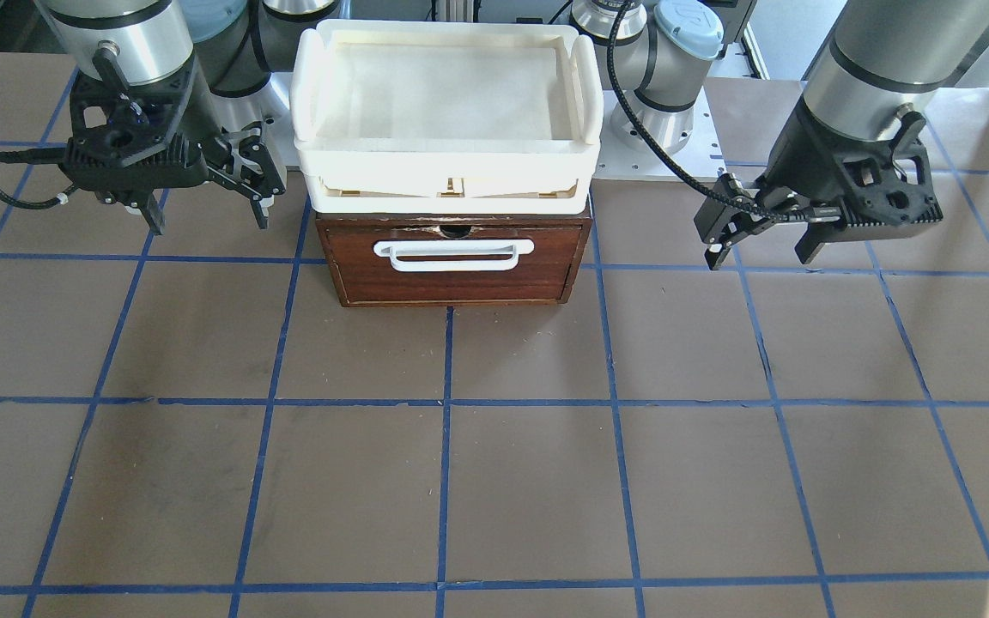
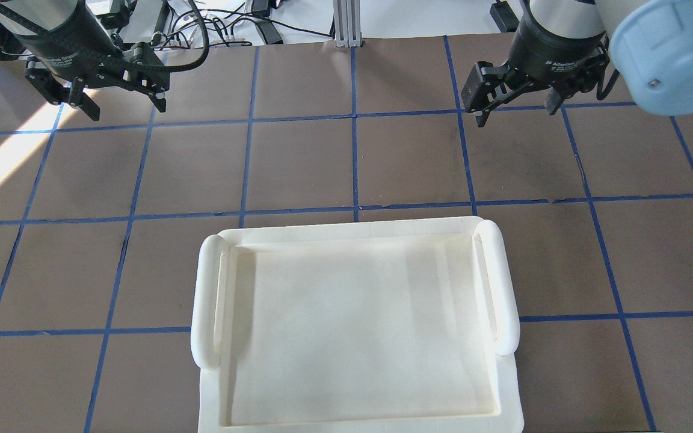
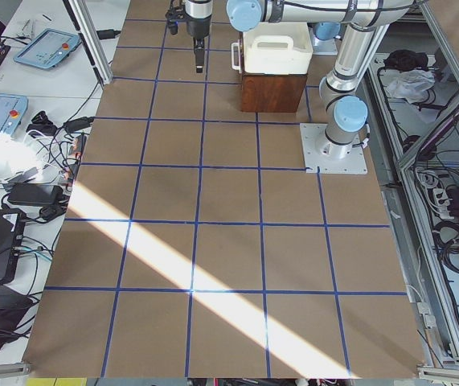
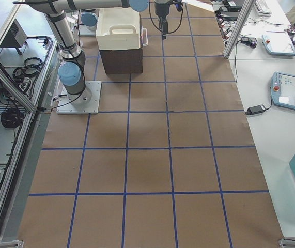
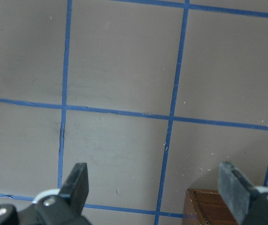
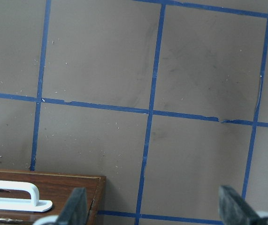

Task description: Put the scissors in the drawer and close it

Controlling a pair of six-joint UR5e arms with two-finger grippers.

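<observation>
1. The brown counter, gridded with blue tape, lay nearest.
2. The drawer sat shut, its front flush with the wooden case and its white bar handle facing away from the robot.
3. The scissors showed in no view.
4. The left jaws hung spread wide, holding nothing, above the counter on 1 side of the case. The right jaws hung likewise on the other side.
5. A white tray sat on top of the case.
</observation>
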